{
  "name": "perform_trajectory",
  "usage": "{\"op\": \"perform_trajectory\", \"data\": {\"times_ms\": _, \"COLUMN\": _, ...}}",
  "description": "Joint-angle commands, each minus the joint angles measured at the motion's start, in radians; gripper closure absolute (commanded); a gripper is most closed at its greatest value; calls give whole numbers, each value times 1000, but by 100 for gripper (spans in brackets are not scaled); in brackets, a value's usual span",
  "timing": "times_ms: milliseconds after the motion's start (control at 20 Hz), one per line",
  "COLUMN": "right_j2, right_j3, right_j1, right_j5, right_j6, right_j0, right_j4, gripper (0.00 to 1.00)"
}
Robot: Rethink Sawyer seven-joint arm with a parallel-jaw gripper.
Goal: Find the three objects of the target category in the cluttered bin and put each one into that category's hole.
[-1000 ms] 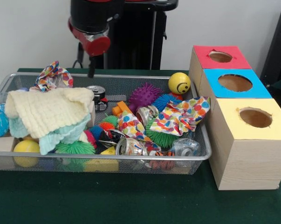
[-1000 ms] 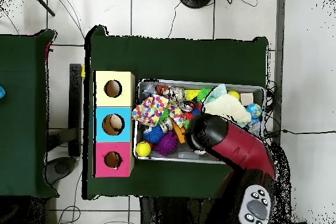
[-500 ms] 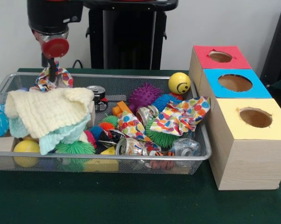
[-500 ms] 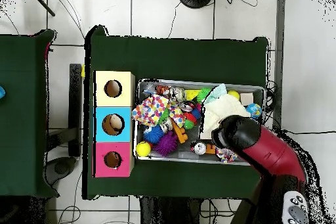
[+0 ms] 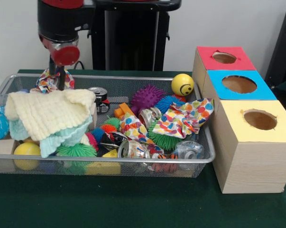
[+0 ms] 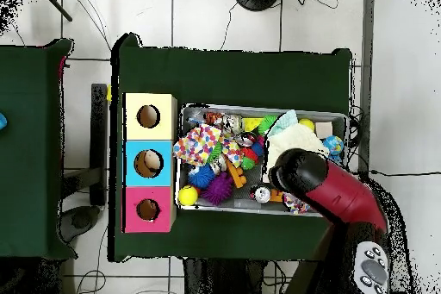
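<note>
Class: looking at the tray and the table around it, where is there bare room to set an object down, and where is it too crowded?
Free: the green table in front of the mesh tray, and the bare mesh patch between the purple spiky ball and the black can. Crowded: the tray's middle and front, and its end under the cream cloth.
</note>
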Motion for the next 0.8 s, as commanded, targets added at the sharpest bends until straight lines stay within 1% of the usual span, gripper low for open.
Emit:
{"op": "perform_trajectory", "data": {"times_ms": 50, "right_j2": 77, "right_j3": -3, "right_j1": 64, "right_j5": -9, "right_j6": 219, "right_j0": 83, "right_j4": 40, "gripper": 0}}
{"op": "perform_trajectory", "data": {"times_ms": 200, "right_j2": 52, "right_j3": -7, "right_j1": 63, "right_j5": 15, "right_j6": 243, "right_j0": 116, "right_j4": 53, "gripper": 0}}
{"op": "perform_trajectory", "data": {"times_ms": 350, "right_j2": 18, "right_j3": -28, "right_j1": 61, "right_j5": 44, "right_j6": 262, "right_j0": 153, "right_j4": 62, "gripper": 0}}
{"op": "perform_trajectory", "data": {"times_ms": 600, "right_j2": -77, "right_j3": -122, "right_j1": 80, "right_j5": 108, "right_j6": 322, "right_j0": 249, "right_j4": 80, "gripper": 0}}
{"op": "perform_trajectory", "data": {"times_ms": 700, "right_j2": -85, "right_j3": -146, "right_j1": 89, "right_j5": 125, "right_j6": 335, "right_j0": 271, "right_j4": 100, "gripper": 0}}
{"op": "perform_trajectory", "data": {"times_ms": 800, "right_j2": -88, "right_j3": -176, "right_j1": 99, "right_j5": 145, "right_j6": 328, "right_j0": 282, "right_j4": 111, "gripper": 0}}
